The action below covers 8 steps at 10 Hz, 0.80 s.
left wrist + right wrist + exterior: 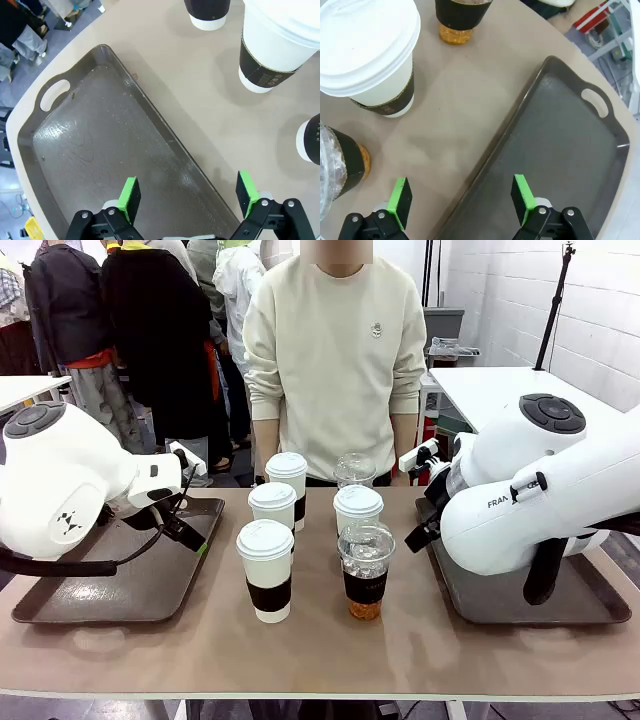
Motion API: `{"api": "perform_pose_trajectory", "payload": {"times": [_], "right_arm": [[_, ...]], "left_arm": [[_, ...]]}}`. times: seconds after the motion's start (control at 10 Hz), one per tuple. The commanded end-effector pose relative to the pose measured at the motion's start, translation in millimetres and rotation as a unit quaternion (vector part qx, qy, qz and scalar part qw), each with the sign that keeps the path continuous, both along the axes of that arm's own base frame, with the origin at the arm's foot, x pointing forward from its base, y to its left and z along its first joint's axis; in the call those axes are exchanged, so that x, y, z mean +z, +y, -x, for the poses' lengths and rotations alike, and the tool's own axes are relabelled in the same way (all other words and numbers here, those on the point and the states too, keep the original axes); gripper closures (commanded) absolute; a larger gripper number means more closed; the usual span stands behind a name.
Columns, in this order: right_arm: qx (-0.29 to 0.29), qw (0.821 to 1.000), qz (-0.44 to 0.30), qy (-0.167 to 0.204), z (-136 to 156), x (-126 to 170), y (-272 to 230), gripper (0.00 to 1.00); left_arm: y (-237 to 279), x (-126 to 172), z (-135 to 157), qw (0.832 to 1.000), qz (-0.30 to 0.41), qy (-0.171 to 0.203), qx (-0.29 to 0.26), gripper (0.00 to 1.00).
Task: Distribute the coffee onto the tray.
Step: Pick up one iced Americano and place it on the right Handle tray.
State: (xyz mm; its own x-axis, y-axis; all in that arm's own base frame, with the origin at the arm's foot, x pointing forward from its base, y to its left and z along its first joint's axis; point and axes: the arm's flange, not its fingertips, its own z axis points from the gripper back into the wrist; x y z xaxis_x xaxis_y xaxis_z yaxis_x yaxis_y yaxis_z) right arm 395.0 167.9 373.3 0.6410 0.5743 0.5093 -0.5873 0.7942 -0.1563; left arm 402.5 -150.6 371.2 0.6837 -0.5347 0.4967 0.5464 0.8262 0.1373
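6 coffee cups (357, 508) stand between left gripper (189, 189) and right gripper (461, 192).

Upright at table centre, in two rows of three: on the left, three white lidded paper cups (265, 570) with dark sleeves. On the right, front to back: clear dome-lidded iced coffee cup (365, 575), fourth paper cup (357, 508), second iced coffee cup (354, 470). Flanked by dark left tray (120, 590) and right tray (480, 605).
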Motion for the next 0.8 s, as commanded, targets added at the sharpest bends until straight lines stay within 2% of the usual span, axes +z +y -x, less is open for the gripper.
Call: {"api": "perform_pose_trajectory", "payload": {"times": [0.0,0.7], "right_arm": [[0.0,1.0,0.0,0.0,0.0,0.0,0.0,0.0],[0.0,1.0,0.0,0.0,0.0,0.0,0.0,0.0]], "left_arm": [[0.0,0.0,0.0,1.0,0.0,0.0,0.0,0.0],[0.0,0.0,0.0,1.0,0.0,0.0,0.0,0.0]]}}
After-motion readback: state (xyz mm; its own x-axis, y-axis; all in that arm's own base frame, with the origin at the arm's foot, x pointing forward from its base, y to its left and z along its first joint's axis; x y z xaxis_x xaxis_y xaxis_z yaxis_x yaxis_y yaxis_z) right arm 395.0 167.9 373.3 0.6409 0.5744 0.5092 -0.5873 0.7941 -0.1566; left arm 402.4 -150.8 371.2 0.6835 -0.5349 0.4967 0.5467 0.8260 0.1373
